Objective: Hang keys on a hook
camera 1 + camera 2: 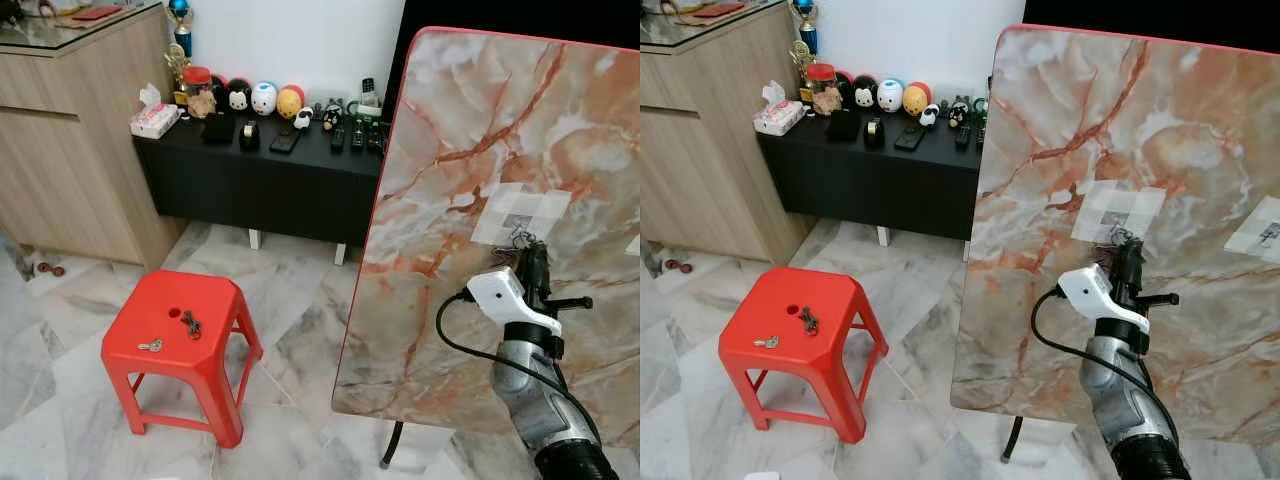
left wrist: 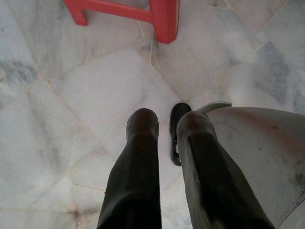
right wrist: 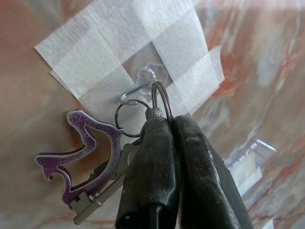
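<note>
A bunch of keys (image 3: pixel 90 152) with a purple bird-shaped tag hangs from a wire ring (image 3: pixel 164 95). My right gripper (image 3: pixel 164 121) is shut on that ring. The top of the ring lies against the small clear hook (image 3: pixel 151 76), which is held by white tape (image 3: pixel 95 52) on the upright marble board (image 1: pixel 480 120). I cannot tell whether the ring is over the hook. In the left eye view the right gripper (image 1: pixel 530 250) is raised to the tape patch (image 1: pixel 520 213). My left gripper (image 2: pixel 167 121) hangs idle above the floor, slightly open and holding nothing.
A red plastic stool (image 1: pixel 175 330) stands on the marble floor to my left, with a dark key bunch (image 1: pixel 190 323) and a small silver key (image 1: pixel 151 346) on it. A black sideboard (image 1: pixel 260 175) with figurines and a wooden cabinet (image 1: pixel 70 150) stand behind it. A second tape patch (image 1: pixel 1262 228) is on the board.
</note>
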Robot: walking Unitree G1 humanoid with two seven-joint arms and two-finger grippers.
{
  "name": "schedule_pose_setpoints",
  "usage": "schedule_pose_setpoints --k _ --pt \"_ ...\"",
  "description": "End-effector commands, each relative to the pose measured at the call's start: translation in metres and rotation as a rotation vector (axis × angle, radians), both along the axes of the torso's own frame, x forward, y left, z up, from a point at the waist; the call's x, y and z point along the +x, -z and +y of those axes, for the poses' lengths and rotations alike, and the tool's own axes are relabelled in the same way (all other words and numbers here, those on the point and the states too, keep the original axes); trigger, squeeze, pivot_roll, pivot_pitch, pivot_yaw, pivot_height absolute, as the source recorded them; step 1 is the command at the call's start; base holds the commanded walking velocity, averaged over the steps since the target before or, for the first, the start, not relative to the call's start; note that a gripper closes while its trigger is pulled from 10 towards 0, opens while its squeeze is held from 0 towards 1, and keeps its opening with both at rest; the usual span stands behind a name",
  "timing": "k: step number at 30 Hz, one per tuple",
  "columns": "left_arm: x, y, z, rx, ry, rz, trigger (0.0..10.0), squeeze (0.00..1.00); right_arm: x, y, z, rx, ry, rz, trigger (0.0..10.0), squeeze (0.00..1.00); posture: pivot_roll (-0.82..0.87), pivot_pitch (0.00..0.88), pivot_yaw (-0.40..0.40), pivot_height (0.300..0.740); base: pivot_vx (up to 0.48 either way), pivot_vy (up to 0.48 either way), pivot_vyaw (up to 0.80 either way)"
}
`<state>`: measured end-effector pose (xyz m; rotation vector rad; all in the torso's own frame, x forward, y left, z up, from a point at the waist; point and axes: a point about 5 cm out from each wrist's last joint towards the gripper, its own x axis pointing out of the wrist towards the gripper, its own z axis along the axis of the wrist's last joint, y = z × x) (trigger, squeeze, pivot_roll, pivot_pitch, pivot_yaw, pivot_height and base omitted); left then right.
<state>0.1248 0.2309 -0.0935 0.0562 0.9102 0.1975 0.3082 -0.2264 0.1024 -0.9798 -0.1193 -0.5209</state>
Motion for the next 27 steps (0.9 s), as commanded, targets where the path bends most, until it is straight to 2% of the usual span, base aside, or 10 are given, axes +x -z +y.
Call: schedule_pose_setpoints --k 1,27 --pt "-0.0012 0.0014 -0.0029 -0.008 -0.013 0.008 10.0 0.0 0.0028 -0.0015 -0.0042 -0.002 0.008 0.017 10.0 0.0 0.2 0.0 -0.115 0.74 0.0 0.0 0.0" --pt "0.0027 -0.0004 0.002 -0.001 -0.022 0.011 10.0 0.0 0.0035 0.0074 -0.0003 0.04 -0.011 0.075 10.0 0.0 0.2 0.0 -0.118 0.74 0.0 0.0 0.0"
